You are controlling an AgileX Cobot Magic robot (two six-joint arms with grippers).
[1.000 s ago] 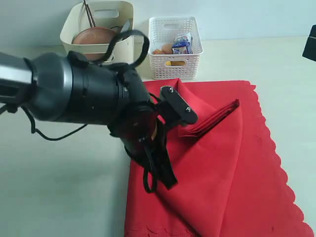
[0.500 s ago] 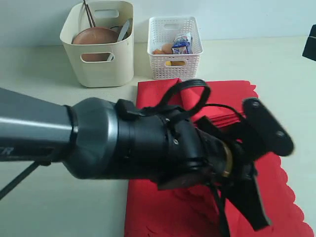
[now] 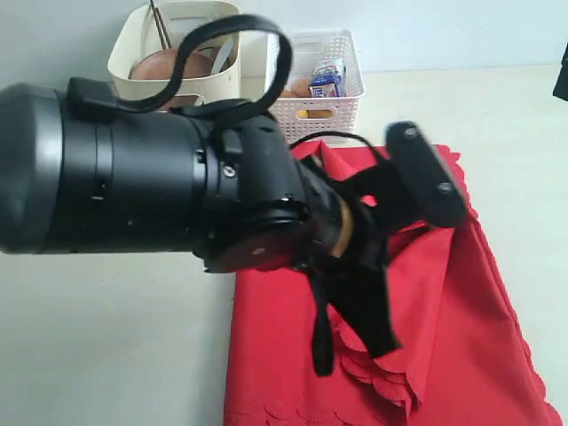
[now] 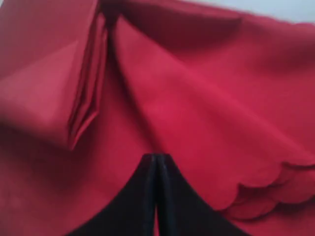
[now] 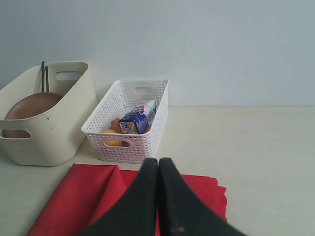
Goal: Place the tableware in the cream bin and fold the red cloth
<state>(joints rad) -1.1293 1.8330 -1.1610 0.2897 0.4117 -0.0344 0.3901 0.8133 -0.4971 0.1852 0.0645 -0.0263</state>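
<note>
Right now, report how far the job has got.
Done: a plate and chopsticks sit in the cream bin; the rest I cannot confirm. In hand: the left gripper, shut, is at the red cloth, which lies partly doubled over. Left: finishing the fold.

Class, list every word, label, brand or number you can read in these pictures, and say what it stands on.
No text can be read.
The blue-and-white carton in the white lattice basket: printed, but too small and blurred to read.
The cream bin, the red cloth and the black arm: no lettering visible.
</note>
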